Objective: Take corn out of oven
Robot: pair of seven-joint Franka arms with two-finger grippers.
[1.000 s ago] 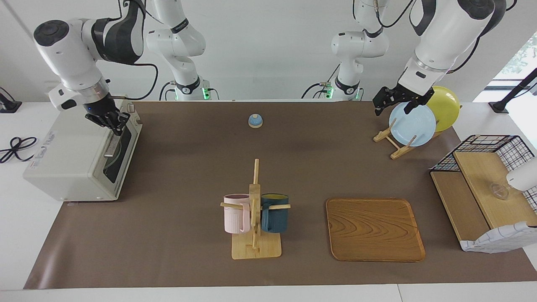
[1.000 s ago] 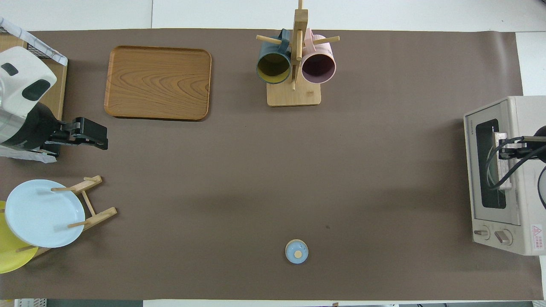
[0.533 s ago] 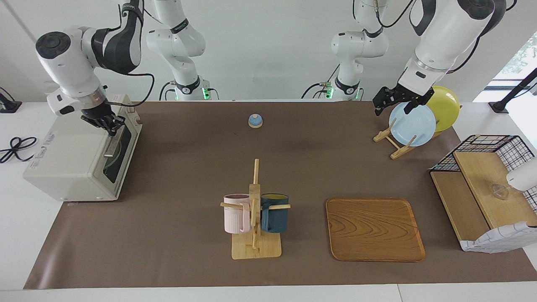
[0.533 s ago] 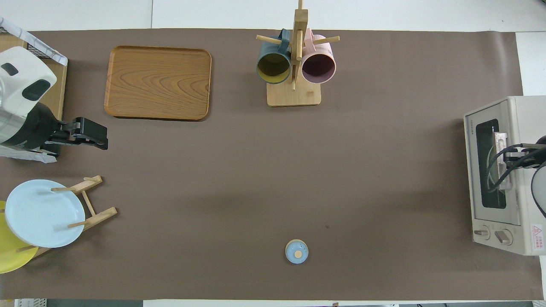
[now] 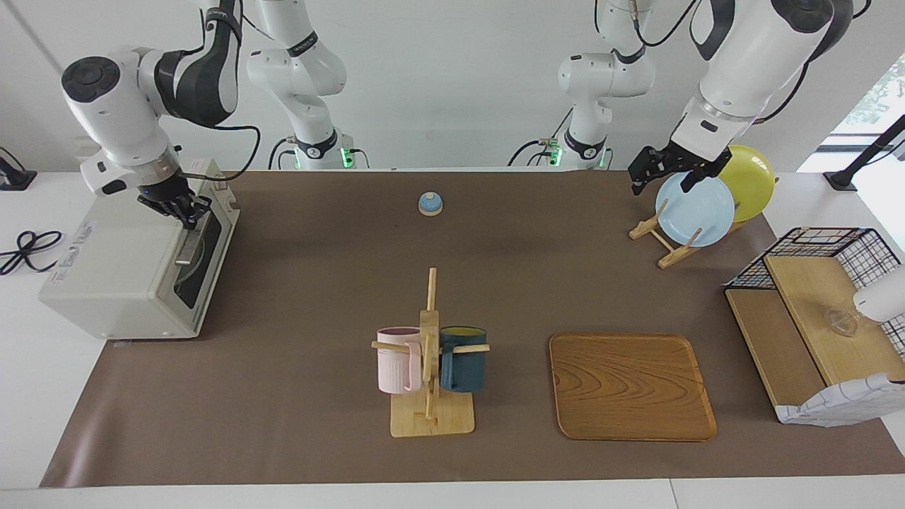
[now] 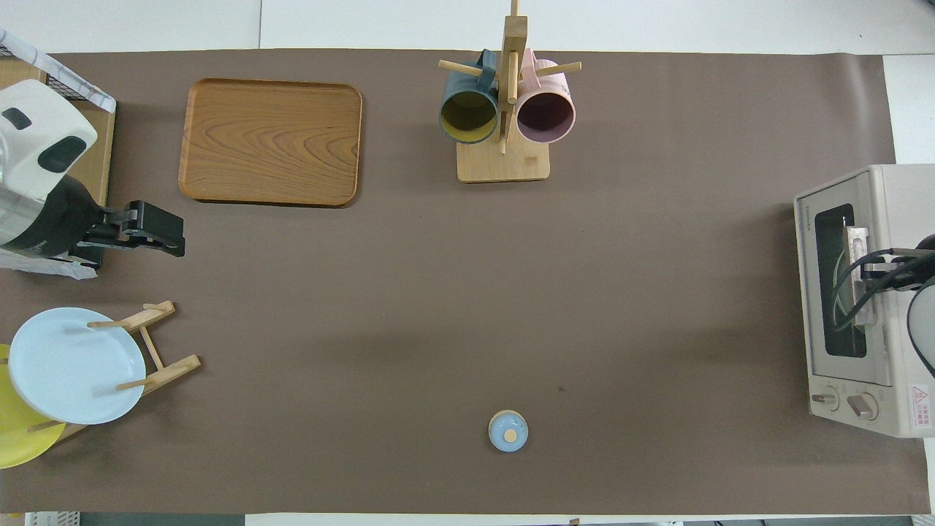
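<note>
1. The oven (image 5: 134, 265) stands at the right arm's end of the table, door (image 5: 201, 261) closed. The handle (image 5: 189, 244) runs along the door's upper edge.
2. The corn is not visible in either view. It is presumably inside the oven, but the dark glass shows only a pale curved shape, so that cannot be confirmed.
3. The right gripper (image 5: 185, 211) is at the top front edge of the oven, near the middle of the handle's length. Its fingers are pressed together; whether they touch the handle cannot be told.
4. The left gripper (image 5: 661, 170) hangs over the plate rack (image 5: 661, 244), fingers spread and holding nothing; that arm waits.
5. Risk: an off-centre grasp. Taking the handle near its end may twist the door or let the bar slip from the fingers.
6. Risk: oven shift. The oven sits partly off the brown mat (image 5: 495, 283); a pull not following the door's arc may drag or tip it.
7. Risk: cable snag. The gripper's cable (image 6: 847, 292) loops across the door glass and may catch on the handle as the door swings down.
8. Risk: blind reach. With the corn's position unknown, a later reach into the cavity may strike the rack or push the corn deeper.
</note>
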